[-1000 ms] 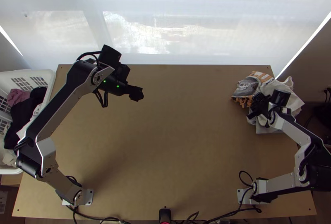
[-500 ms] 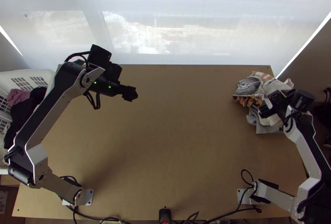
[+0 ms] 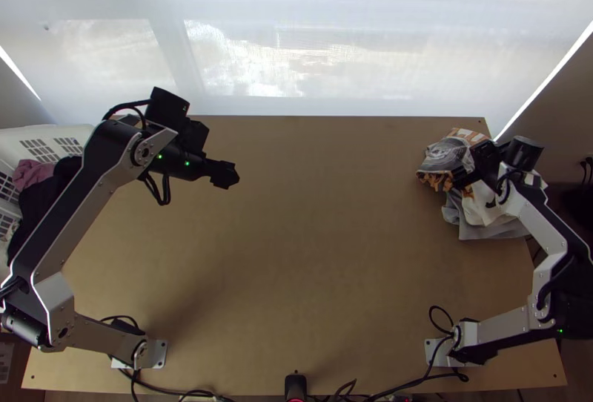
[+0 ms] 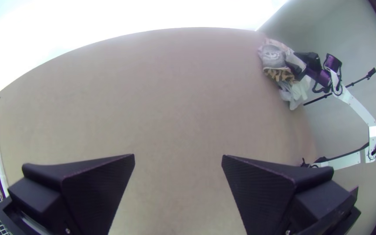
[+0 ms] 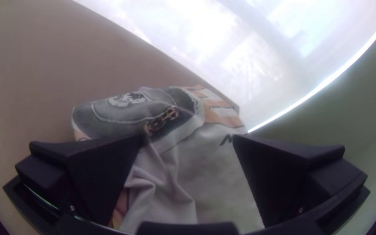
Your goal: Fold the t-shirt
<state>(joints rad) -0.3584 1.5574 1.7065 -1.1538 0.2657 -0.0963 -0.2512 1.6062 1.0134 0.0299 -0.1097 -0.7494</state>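
Top view, one table (image 3: 311, 246), one basket (image 3: 74, 132), one left gripper (image 3: 228, 175), one right gripper (image 3: 462, 177), fingers wide apart on both, one t-shirt (image 3: 445, 154), bunched up, white, grey, orange.

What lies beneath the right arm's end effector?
Under the right end effector lies the bunched t-shirt, pale with a grey printed patch and orange markings. The fingers hide part of it; its lower layers and the table beneath are covered, so unseen.

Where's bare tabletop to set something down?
Widest patch: mid-table, between the left gripper and the bunched t-shirt. Crowded: far right corner, with the right gripper over the t-shirt; left edge, under the left arm, beside the laundry basket.
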